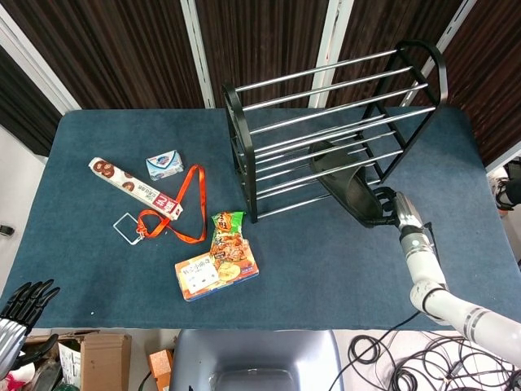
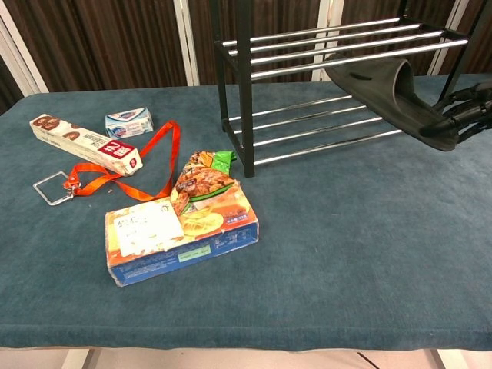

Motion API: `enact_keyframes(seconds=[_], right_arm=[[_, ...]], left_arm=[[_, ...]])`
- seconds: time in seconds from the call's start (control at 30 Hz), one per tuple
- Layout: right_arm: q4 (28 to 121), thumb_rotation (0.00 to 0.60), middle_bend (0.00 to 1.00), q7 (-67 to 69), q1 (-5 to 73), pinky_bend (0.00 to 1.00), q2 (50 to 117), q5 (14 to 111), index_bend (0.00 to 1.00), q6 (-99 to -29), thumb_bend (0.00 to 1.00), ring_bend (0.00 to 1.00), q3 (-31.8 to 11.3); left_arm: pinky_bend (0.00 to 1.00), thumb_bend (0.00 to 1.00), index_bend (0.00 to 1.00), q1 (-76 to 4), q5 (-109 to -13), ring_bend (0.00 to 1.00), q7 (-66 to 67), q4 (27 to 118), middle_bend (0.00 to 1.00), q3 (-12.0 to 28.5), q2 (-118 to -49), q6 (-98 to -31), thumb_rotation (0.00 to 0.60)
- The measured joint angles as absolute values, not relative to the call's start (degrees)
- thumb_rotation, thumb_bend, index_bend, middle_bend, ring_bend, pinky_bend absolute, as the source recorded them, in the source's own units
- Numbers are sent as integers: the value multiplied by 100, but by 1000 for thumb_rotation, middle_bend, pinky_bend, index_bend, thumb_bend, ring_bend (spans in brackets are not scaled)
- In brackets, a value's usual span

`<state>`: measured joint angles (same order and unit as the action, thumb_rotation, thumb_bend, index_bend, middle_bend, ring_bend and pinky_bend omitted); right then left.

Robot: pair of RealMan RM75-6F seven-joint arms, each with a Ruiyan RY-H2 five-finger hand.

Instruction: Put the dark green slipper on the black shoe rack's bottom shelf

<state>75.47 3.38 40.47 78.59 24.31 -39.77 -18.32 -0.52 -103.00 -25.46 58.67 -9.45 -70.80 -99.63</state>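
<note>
The dark green slipper (image 1: 346,181) (image 2: 384,92) is held in the air, tilted, with its toe between the black shoe rack's (image 1: 240,155) (image 2: 243,92) upper and bottom shelves. My right hand (image 1: 392,208) (image 2: 465,108) grips the slipper's heel just in front of the rack's open side. The slipper's toe sits above the bottom shelf rails (image 2: 307,127), not lying on them. My left hand (image 1: 23,301) hangs off the table's near left corner, fingers spread, holding nothing.
On the blue table (image 1: 106,269) lie a snack box (image 1: 216,273) (image 2: 181,231), a snack packet (image 1: 228,232), an orange lanyard (image 1: 175,208) with a metal ring, a long biscuit pack (image 1: 122,181) and a small blue box (image 1: 165,165).
</note>
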Motion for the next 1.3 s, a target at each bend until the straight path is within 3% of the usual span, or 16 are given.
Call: enact_keyframes(seconds=[0.3,0.53,0.67,0.87,0.97,1.17,1.3], right_arm=[[6161,600,634,-706,5166,302,8690,135,847,-3969,87,543,-2005],[5233,600,608,-1440,5753,301,9342,-696,786,-3911,87,526,-2346],[5205,600,554,-1607,5781,299,9396,-754,623,-3883,87,497,-2507],[5272,600,404,-1650,5697,272,9404,-645,266,-3846,87,362,-2657],[5306,600,363,-1643,5648,270,9394,-593,138,-3774,87,334,-2711],[5450,600,317,-1662,5559,259,9311,-523,12,-3660,87,301,-2751],[5515,599,291,-1671,5503,244,9257,-503,0,-3590,87,275,-2744]], left_arm=[[26,321,0,-12,-10244,0,-2605,5754,0,-980,-7130,-9875,600],[26,320,0,34,-10170,0,-2674,5655,0,-960,-7171,-9875,600],[26,319,0,50,-10160,0,-2718,5584,0,-954,-7204,-9891,600],[26,320,0,68,-10162,0,-2764,5513,0,-961,-7235,-9903,600],[26,319,0,73,-10164,0,-2790,5495,0,-959,-7240,-9918,600],[26,319,0,73,-10168,0,-2827,5470,0,-960,-7246,-9927,600],[26,320,0,82,-10157,0,-2867,5447,0,-954,-7253,-9939,600]])
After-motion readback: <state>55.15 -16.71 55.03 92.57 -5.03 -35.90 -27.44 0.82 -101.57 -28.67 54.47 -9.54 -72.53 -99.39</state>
